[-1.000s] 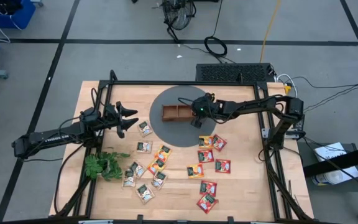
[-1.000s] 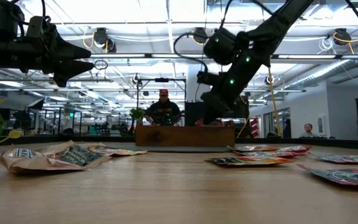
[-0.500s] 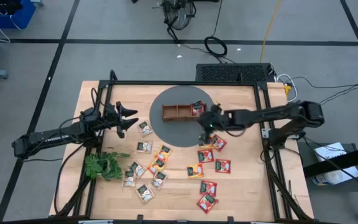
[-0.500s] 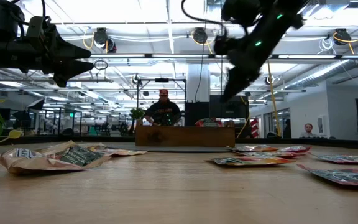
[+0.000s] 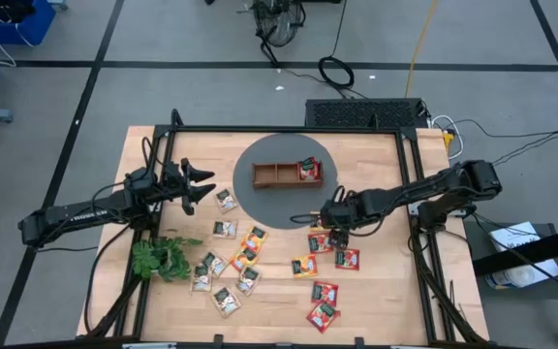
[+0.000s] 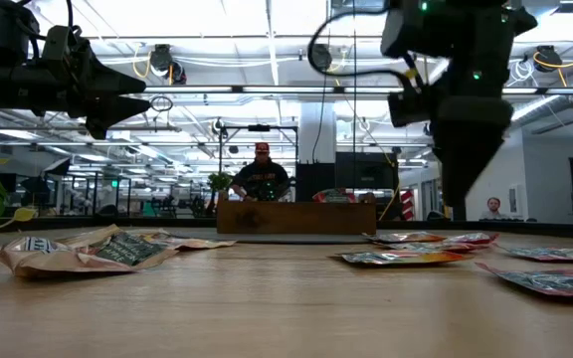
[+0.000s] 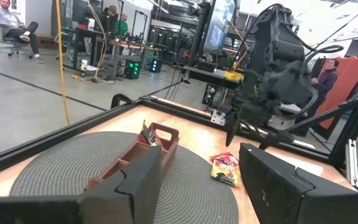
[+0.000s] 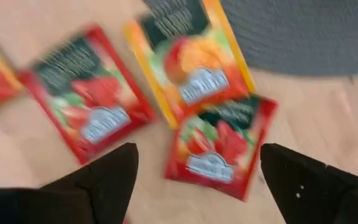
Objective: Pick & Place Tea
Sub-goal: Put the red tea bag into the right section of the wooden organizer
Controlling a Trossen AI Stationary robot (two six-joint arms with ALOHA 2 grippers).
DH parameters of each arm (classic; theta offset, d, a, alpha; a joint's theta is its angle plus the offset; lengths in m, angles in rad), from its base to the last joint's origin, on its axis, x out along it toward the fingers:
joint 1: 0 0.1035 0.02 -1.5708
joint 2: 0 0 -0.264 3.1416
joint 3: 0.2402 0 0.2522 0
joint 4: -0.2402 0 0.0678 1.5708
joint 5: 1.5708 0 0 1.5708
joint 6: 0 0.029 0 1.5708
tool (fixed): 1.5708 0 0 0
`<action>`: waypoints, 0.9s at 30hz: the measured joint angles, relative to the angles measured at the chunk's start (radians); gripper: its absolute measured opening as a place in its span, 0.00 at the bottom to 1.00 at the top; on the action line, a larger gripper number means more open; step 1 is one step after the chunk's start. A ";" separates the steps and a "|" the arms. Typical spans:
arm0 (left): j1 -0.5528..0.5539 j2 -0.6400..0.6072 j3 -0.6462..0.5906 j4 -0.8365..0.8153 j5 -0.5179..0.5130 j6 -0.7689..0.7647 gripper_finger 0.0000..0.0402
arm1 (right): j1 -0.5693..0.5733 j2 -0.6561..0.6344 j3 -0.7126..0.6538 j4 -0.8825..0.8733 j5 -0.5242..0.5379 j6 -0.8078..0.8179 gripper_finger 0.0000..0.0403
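The right hand (image 5: pixel 335 219) had swung away from the wooden tray (image 5: pixel 287 174) and now hung with fingers spread wide, empty, over the red and orange sachets (image 5: pixel 320 242) on the counter (image 5: pixel 376 291). A red sachet (image 5: pixel 308 169) lay in the tray's right compartment. The left hand (image 5: pixel 198 186) had not moved, partly open above the counter's left side, holding nothing.
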 joint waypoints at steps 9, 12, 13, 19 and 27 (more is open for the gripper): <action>0.000 0.000 0.000 0.000 0.000 0.000 0.53 | 0.000 -0.001 -0.045 0.026 0.067 0.003 0.74; 0.000 0.000 0.000 0.000 0.000 0.000 0.53 | -0.002 -0.001 -0.097 0.043 0.066 0.023 0.73; 0.000 0.000 0.000 0.000 0.000 0.000 0.53 | -0.006 -0.001 -0.114 0.052 0.065 0.029 0.73; 0.000 0.000 0.000 0.000 0.000 0.000 0.53 | -0.026 -0.006 -0.211 0.226 0.027 0.080 0.73; 0.000 0.000 0.000 0.000 0.000 0.000 0.53 | -0.038 -0.004 -0.326 0.297 0.005 0.180 0.68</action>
